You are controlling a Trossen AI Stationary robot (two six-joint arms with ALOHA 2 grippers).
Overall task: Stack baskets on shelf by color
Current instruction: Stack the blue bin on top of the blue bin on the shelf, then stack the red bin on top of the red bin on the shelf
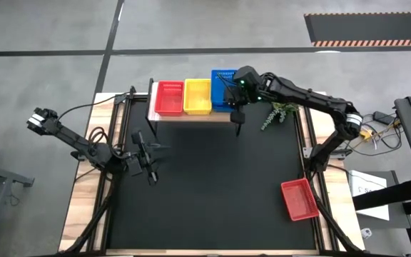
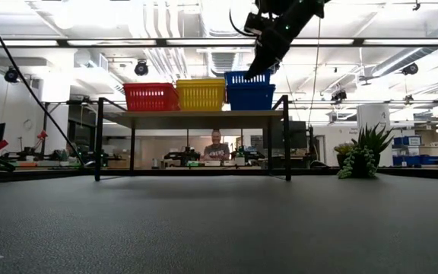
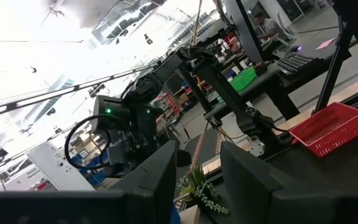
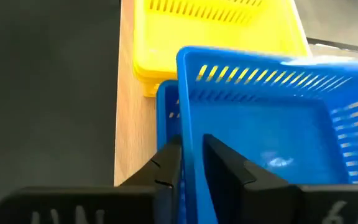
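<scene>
One red basket (image 1: 300,199): alone, table's near-right corner.
Shelf (image 1: 191,116): red, yellow, blue stacks side by side.
Right gripper (image 4: 191,163): pinching top blue basket (image 4: 272,124) wall, over blue stack.
Left gripper (image 3: 197,180): fingers parted, empty, table's left.

The shelf (image 1: 191,116), a light wood plank on thin black legs, stands at the bench's far edge. On it sit a red stack (image 1: 168,98), a yellow stack (image 1: 197,96) and a blue stack (image 1: 222,93) side by side. The top blue basket (image 4: 266,130) tilts above the blue one below, its wall pinched by the right end effector (image 4: 191,155). One lone red basket (image 1: 300,199) lies near the bench's front right corner.
</scene>
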